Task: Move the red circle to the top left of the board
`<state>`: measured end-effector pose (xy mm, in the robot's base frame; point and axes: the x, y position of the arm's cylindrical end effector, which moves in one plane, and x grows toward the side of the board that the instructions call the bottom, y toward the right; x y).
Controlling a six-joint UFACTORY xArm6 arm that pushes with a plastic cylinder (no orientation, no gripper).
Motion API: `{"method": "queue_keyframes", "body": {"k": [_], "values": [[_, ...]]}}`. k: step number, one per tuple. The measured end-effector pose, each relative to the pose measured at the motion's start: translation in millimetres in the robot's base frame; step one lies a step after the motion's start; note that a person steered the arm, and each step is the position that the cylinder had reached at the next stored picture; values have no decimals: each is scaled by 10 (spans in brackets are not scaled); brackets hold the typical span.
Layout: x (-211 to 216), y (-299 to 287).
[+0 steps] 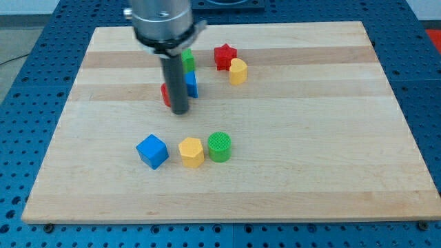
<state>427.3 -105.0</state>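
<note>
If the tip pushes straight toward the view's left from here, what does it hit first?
My tip would meet the red block first; it sits right at the rod's left, mostly hidden. Beyond it the board looks free, though depth is unclear.

there is one camera view only. it looks down at a slant from above the near edge of the wooden board (310,158), facing toward the view's top, far enough back that all four board edges show, with blue perforated bench (21,138) around them. the arm's housing (162,21) enters from the view's top, cut off by the frame edge.
</note>
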Motion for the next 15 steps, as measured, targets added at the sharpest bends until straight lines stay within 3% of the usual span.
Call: {"method": "queue_keyframes", "body": {"k": [2,5,7,9,10,12,15], "values": [[-566,-136],[-861,125],[-932,-470],[-1165,-569],[-1177,-921],[-1508,-960],[-1571,-1298]]}}
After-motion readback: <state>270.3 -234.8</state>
